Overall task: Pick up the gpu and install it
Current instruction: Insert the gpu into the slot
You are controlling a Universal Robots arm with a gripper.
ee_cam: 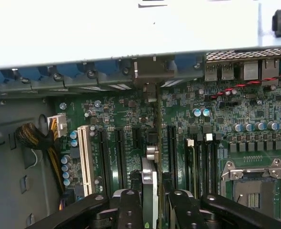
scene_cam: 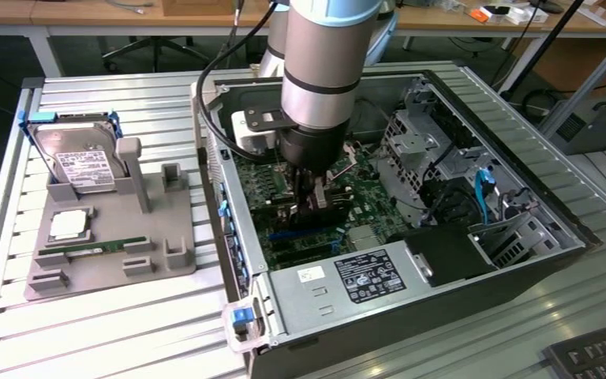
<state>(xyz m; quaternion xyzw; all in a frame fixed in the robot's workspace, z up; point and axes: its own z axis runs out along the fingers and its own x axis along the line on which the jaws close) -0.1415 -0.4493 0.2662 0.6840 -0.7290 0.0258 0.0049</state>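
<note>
The tool (ee_cam: 150,200) grips the gpu (ee_cam: 150,183) edge-on (a thin slat between its fingers) just above the motherboard (ee_cam: 216,124) inside the computer case (scene_cam: 514,158). A slight misalignment with the expansion slot (ee_cam: 160,143) could jam it. Its long axis runs along the slots, toward the rear ports.

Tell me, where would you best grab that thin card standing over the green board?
By its top edge, from straight above. The gpu stands edge-on, so only its flat faces offer pinching surfaces, and the gripper clasps it that way above the motherboard.
</note>
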